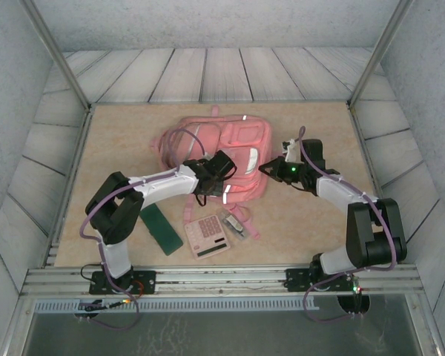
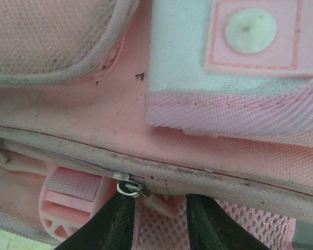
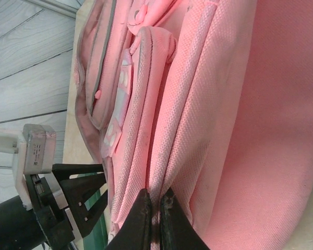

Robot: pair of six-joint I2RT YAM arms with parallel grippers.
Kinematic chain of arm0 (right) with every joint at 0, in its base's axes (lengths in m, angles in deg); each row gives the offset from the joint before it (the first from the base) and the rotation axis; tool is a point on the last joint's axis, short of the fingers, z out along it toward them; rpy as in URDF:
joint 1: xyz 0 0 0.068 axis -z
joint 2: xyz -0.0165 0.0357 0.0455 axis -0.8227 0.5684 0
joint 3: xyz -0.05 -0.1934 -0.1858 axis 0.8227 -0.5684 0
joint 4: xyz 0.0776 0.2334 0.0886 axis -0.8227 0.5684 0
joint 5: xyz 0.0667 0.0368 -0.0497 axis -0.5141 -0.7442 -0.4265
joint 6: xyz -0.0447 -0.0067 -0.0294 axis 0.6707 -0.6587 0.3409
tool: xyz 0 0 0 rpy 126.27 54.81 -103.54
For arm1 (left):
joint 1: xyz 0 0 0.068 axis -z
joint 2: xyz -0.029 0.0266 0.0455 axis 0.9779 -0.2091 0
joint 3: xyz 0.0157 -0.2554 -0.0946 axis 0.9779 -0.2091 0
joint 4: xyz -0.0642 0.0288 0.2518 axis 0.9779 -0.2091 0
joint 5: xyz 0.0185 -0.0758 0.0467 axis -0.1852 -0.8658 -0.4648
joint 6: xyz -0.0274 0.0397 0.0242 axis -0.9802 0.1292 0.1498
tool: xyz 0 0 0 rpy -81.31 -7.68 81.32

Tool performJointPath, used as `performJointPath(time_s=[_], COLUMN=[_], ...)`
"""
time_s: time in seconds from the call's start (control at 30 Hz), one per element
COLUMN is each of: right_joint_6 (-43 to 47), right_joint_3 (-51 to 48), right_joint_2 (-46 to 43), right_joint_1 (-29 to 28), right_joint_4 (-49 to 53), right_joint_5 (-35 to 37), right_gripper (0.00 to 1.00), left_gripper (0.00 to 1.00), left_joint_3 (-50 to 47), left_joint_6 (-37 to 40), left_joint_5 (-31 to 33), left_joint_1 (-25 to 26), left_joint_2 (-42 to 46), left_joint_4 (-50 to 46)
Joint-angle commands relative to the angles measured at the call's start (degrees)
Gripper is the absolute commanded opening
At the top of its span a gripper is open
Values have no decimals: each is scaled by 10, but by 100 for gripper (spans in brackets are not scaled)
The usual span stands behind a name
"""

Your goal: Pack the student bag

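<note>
While the right end effector (image 3: 155,197) pinches the student bag (image 3: 240,104), left end effector (image 2: 160,204) seems parted

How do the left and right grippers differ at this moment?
The left gripper has its fingers apart, while the right gripper has them almost together, pinching a seam of the bag. The left gripper sits over the bag's front at a zip pull; the right gripper is at its side edge. Both are at the bag, and neither holds a loose item.
</note>
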Motion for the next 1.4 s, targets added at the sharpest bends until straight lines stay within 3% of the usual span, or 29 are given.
performJointPath(time_s=[0.0, 0.47, 0.7, 1.03, 1.27, 1.37], right_joint_6=[-3, 13, 56, 98, 124, 129], right_joint_3=[7, 14, 39, 88, 150, 157], right_joint_2=[-25, -24, -9, 48, 89, 82], right_joint_1=[-7, -8, 4, 56, 69, 69], right_joint_4=[-27, -12, 39, 78, 135, 165], right_joint_5=[-47, -27, 39, 131, 166, 147], right_gripper=[0, 0, 0, 0, 0, 10], left_gripper=[27, 9, 0, 0, 0, 0], left_joint_3=[12, -13, -70, -144, -154, -149], left_joint_6=[-7, -15, 2, 88, 156, 193], left_joint_5=[25, 29, 4, -74, -145, -225], left_joint_1=[1, 0, -26, -119, -146, -146], left_joint_2=[-11, 8, 48, 123, 181, 189], left_joint_4=[-12, -8, 22, 46, 57, 73])
